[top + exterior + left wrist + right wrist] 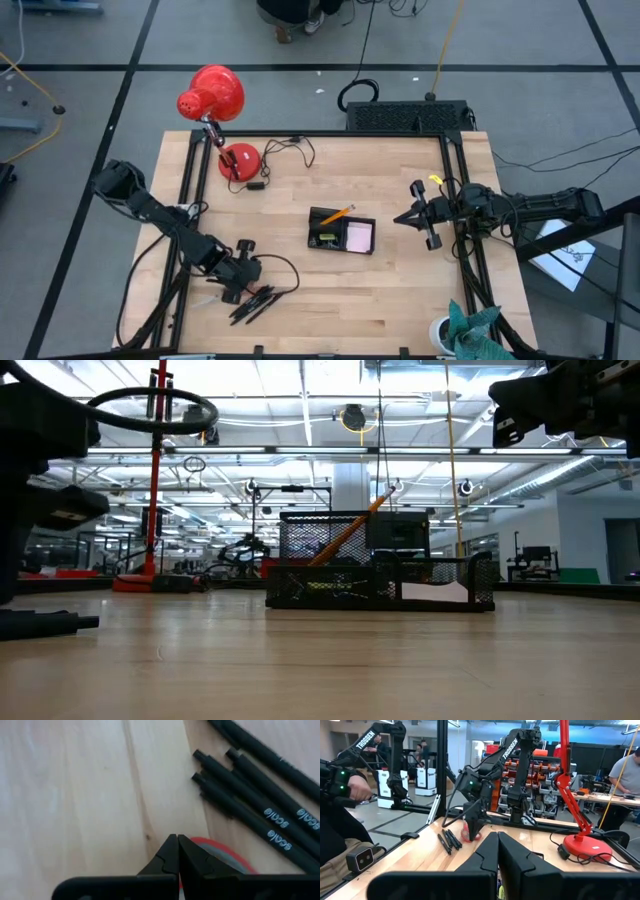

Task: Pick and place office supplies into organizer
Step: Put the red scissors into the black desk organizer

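Left gripper (236, 283) fingers together over red-handled scissors (225, 854), black pens (255, 302) at five o'clock; right gripper (407, 217) closed, idle.

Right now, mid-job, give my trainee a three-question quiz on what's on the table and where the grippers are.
1. True or false: the left gripper hangs high above the organizer.
2. What sticks out of the organizer at a slant?
A. an orange pencil
B. the scissors
C. a black pen
3. Which items lie loose beside the left gripper?

Key:
1. False. It is shut, low at the table's near-left part, next to the red scissors handle; the right gripper waits shut to the organizer's right.
2. A, the orange pencil.
3. The black pens.
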